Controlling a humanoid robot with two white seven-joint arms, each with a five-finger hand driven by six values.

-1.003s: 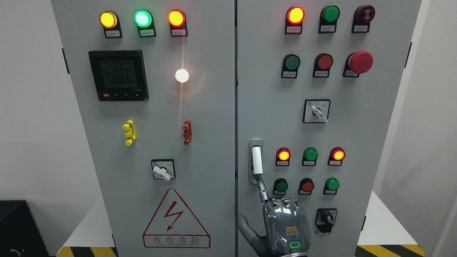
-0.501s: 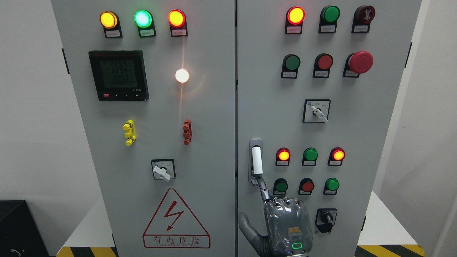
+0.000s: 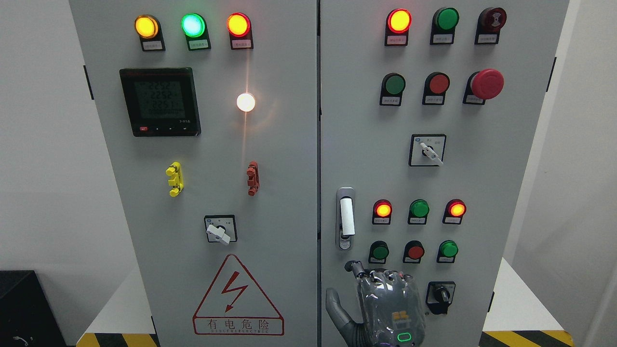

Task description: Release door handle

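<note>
Compared with half a second ago, the index finger no longer touches the door handle (image 3: 346,219); it has drawn back and curled. The handle, a white lever in a grey metal recess, stands upright at the left edge of the right cabinet door (image 3: 506,183), left of the indicator lamps. Just below it, the right hand (image 3: 388,303) shows its back, fingers curled, holding nothing.

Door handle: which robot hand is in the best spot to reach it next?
Probably the right. The right hand sits just below the door handle, fingers curled and not touching it, so a short reach up would likely do. The left hand is not in view.
</note>
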